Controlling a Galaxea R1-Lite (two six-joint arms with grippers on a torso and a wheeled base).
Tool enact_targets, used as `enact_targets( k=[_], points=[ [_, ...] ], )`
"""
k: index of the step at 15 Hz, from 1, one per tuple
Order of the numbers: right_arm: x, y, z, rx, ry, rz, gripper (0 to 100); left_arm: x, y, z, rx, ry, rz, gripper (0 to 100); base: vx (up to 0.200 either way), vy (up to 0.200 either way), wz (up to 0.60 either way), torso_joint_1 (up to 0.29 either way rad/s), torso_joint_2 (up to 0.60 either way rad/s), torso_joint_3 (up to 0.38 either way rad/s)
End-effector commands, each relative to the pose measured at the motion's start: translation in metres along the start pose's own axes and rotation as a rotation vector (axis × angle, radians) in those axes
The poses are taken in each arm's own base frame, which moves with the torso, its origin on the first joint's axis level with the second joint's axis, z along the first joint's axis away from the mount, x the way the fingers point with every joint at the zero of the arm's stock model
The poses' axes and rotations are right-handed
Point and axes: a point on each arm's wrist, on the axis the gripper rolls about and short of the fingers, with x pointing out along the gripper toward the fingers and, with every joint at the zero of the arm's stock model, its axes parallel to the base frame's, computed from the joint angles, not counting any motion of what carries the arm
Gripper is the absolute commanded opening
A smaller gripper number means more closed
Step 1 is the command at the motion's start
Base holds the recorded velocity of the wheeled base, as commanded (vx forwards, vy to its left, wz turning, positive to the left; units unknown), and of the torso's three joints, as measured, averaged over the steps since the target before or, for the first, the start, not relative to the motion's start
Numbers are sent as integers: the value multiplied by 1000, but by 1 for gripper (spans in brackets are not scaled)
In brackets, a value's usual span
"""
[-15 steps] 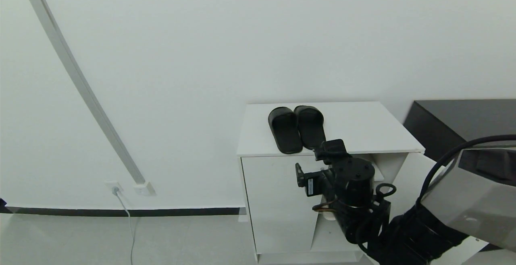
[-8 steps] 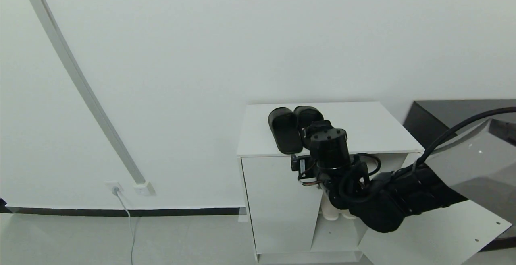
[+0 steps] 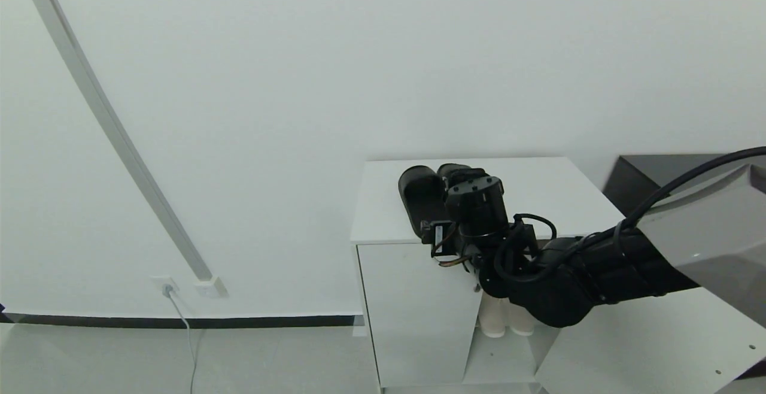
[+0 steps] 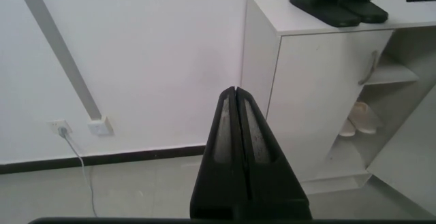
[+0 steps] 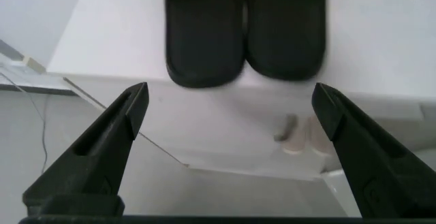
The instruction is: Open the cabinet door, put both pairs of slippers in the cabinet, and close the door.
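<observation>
A pair of black slippers (image 3: 421,195) lies side by side on top of the white cabinet (image 3: 538,196), near its front edge. My right gripper (image 5: 230,96) hovers open just in front of and above the black slippers (image 5: 242,30), one finger on either side of the pair. The cabinet's right door (image 3: 646,346) is swung open and the left door (image 3: 413,310) is shut. A pair of white slippers (image 3: 505,322) stands inside the cabinet on a lower shelf. My left gripper (image 4: 236,94) is shut on nothing, well back from the cabinet (image 4: 320,94), over the floor.
A dark table (image 3: 664,169) stands to the right of the cabinet. A wall socket with a hanging cable (image 3: 170,292) and a slanted conduit (image 3: 108,124) are on the wall to the left. Open floor lies left of the cabinet.
My right arm has moved forward, toward the black slippers. The head camera has tilted slightly.
</observation>
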Motion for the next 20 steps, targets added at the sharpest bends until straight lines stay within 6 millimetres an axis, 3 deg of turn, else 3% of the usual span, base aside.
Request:
enact_targets(
  k=[1, 4, 9, 12, 20],
  points=[
    [6, -1, -10, -1, 20, -9, 100, 0, 0, 0, 0, 0, 0, 0, 200, 0, 0, 17, 2, -2],
    [15, 1, -21, 3, 15, -15, 100, 0, 0, 0, -1, 0, 0, 0, 200, 0, 0, 4, 7, -2],
    [36, -2, -21, -22, -60, -25, 100, 0, 0, 0, -1, 0, 1, 0, 0, 0, 0, 0, 0, 0],
    [63, -3, -28, -46, -83, -48, 100, 0, 0, 0, -1, 0, 0, 0, 0, 0, 0, 0, 0, 0],
    [109, 1, -30, -97, -170, -77, 100, 0, 0, 0, -1, 0, 1, 0, 0, 0, 0, 0, 0, 0]
  ],
)
